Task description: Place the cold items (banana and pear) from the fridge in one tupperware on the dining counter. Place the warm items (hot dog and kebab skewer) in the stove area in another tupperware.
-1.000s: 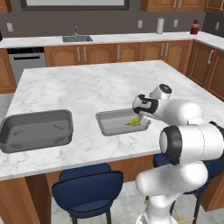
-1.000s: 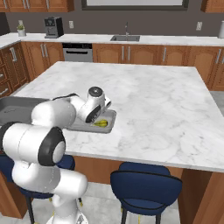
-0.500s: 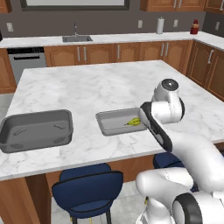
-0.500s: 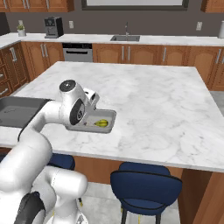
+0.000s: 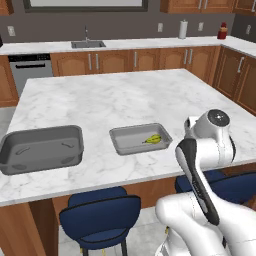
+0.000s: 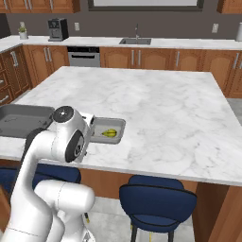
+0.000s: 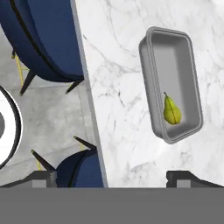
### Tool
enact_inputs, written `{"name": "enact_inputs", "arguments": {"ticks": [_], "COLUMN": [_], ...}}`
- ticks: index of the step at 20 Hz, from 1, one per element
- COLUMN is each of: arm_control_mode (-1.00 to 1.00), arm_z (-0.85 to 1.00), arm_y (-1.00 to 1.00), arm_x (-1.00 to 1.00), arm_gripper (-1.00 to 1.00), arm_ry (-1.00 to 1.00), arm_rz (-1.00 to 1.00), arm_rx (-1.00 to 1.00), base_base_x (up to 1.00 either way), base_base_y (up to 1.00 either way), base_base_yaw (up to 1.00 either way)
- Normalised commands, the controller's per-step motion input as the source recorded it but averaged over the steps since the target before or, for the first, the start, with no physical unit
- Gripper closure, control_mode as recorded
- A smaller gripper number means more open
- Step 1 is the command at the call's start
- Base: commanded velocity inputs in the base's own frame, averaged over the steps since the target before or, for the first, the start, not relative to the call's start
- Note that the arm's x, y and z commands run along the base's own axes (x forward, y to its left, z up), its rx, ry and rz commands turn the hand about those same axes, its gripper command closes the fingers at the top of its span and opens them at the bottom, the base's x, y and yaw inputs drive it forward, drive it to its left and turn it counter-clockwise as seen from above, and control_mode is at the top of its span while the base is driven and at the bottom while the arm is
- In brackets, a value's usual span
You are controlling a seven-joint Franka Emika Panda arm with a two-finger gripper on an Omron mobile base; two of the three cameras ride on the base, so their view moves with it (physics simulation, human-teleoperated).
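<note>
My claw (image 7: 112, 177) hangs spread wide and empty above the bench (image 5: 125, 95) edge, beside the small tray (image 7: 171, 83). The pear (image 7: 172, 110) lies inside that tray, toward one end. The big tray (image 5: 41, 148) sits well apart from the small one, with nothing in it. Risk: swinging away, my elbow could clip the bench edge or the stools (image 7: 48, 39) below.

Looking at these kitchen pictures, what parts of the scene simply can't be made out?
- The shallow light grey tray: in the right base view the white arm hides its left end.
- The small yellow-green pear: too small in the left base view to tell its shape; the hand view shows it plainly.
- The larger dark grey tray: cut off by the left edge in the right base view.
</note>
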Motion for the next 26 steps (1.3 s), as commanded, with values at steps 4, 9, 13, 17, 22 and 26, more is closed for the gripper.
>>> {"name": "enact_inputs", "arguments": {"ticks": [4,9,13,17,22,26], "arm_control_mode": [-1.0,-1.0,1.0,1.0,1.0,1.0], "arm_z": [-0.22,-0.29,-0.15,0.0,0.0,0.0], "arm_y": [0.04,0.38,0.17,0.0,0.0,0.0], "arm_x": [-0.64,0.0,-0.01,0.0,0.0,0.0], "arm_gripper": [-1.0,-1.0,-1.0,-1.0,-1.0,-1.0], "arm_ry": [0.0,-0.04,-0.04,0.0,0.0,0.0], "arm_rz": [0.14,0.0,0.0,0.0,0.0,0.0], "arm_rx": [0.0,-0.07,-0.04,0.0,0.0,0.0], "base_base_x": [0.0,0.0,-0.12,-0.35,-0.33,-0.05], "base_base_y": [0.0,0.0,0.03,-0.09,-0.57,-0.52], "base_base_yaw": [0.0,0.0,-0.04,-0.27,-0.49,-0.6]}}
